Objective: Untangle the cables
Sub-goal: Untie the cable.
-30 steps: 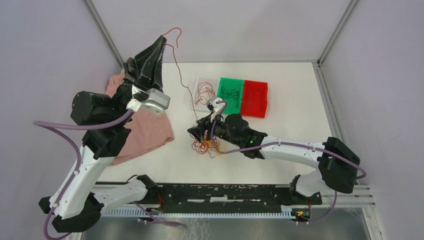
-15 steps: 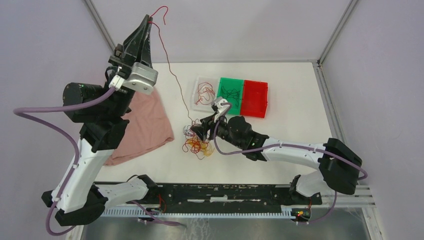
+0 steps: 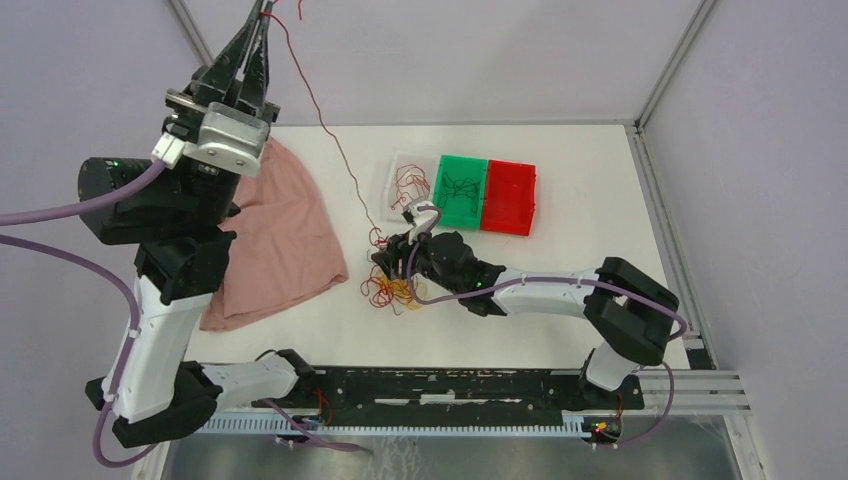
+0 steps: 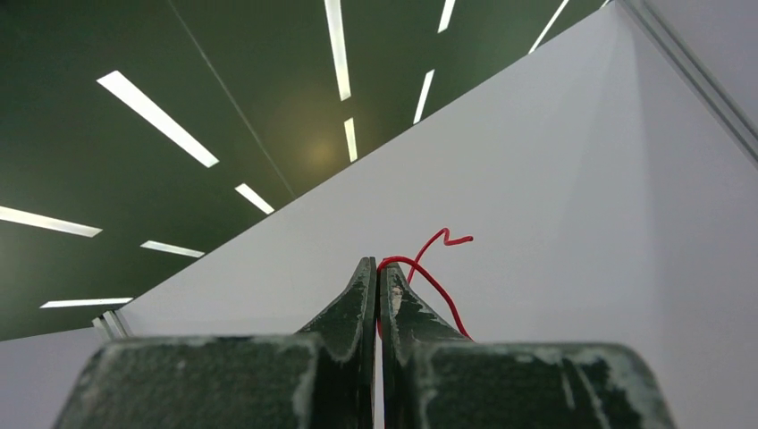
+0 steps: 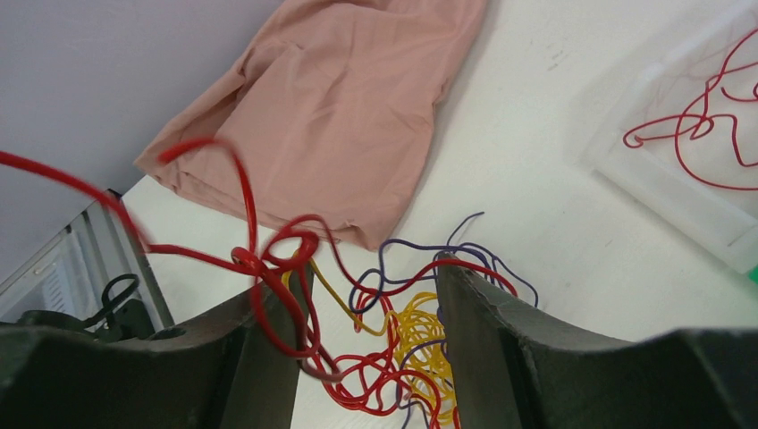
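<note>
Left claw [image 4: 375,265], pinching a red cable [image 5: 54,175], rose higher; right claw [image 5: 371,277] spread over cables [image 5: 416,335].

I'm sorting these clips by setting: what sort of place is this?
Likely a robotics lab test cell, not a home: a left arm and right arm bolted at the edge of a white table, plain wall panels boxing it in, and strip lights on a dark ceiling.

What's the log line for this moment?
left fingers: shut on red wire, raised high | right fingers: open, straddling tangle | red wire: runs down to tangle | task: unfinished
</note>
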Motion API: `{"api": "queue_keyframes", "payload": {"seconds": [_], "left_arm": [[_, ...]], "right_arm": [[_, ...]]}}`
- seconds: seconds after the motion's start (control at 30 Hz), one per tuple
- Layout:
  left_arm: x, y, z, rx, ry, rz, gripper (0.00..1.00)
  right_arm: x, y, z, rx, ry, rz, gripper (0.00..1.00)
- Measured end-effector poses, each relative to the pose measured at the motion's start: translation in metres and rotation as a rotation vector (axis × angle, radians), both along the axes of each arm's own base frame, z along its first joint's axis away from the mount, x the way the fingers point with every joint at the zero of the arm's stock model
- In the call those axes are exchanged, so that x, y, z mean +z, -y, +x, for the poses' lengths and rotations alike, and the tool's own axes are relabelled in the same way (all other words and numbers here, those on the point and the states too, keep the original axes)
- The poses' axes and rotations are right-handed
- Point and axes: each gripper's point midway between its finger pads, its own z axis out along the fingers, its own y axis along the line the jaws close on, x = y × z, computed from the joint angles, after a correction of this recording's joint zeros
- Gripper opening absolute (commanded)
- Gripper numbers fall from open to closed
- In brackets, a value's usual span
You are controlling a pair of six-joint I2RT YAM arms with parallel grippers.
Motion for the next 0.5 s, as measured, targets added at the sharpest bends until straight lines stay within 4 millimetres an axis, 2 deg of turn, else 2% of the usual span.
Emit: {"api": "queue_keyframes", "payload": {"seconds": [0.17, 0.27, 0.37, 0.5], "left_arm": [[0.032, -0.008, -0.010, -0.003, 0.059, -0.044, 0.03], [0.058, -0.014, -0.022, -0.012, 0.127, -0.082, 0.03], [0.076, -0.017, -0.033, -0.016, 0.195, -0.097, 0.03], [0.094, -0.024, -0.048, -0.012, 0.276, -0.115, 0.03]], "right_arm": [[-0.017, 0.007, 0.006, -0.057, -0.022, -0.006, 0.58], [-0.035, 0.013, 0.007, -0.088, -0.047, -0.026, 0.56], [-0.056, 0.022, 0.007, -0.120, -0.076, -0.058, 0.56], [-0.073, 0.033, 0.006, -0.156, -0.098, -0.088, 0.54]]}}
